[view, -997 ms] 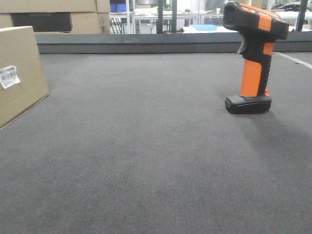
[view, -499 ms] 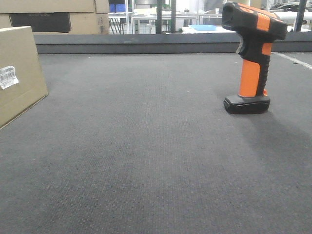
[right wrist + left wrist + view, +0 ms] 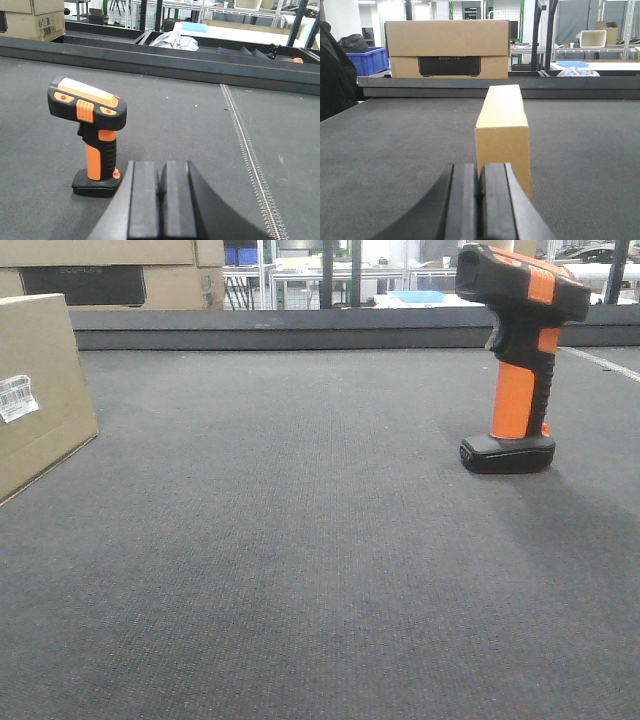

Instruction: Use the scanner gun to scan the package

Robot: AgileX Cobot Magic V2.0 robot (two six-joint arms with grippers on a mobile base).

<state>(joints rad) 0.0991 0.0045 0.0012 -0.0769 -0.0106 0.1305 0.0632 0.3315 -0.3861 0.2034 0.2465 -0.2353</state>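
Observation:
The package, a plain brown box with a white barcode label, stands at the far left of the dark mat; in the left wrist view the package stands narrow end on, just beyond my left gripper, which is shut and empty. The scanner gun stands upright on its black base at the right, head pointing left. In the right wrist view the scanner gun is ahead and left of my right gripper, also shut on nothing. Neither gripper shows in the front view.
A larger cardboard box with a dark printed panel sits beyond the mat's raised back edge. A blue crate and a dark bundle are at the left. A stitched seam runs down the mat on the right.
The front view shifted very slightly between the earliest frame and now; package and scanner gun stay where they were.

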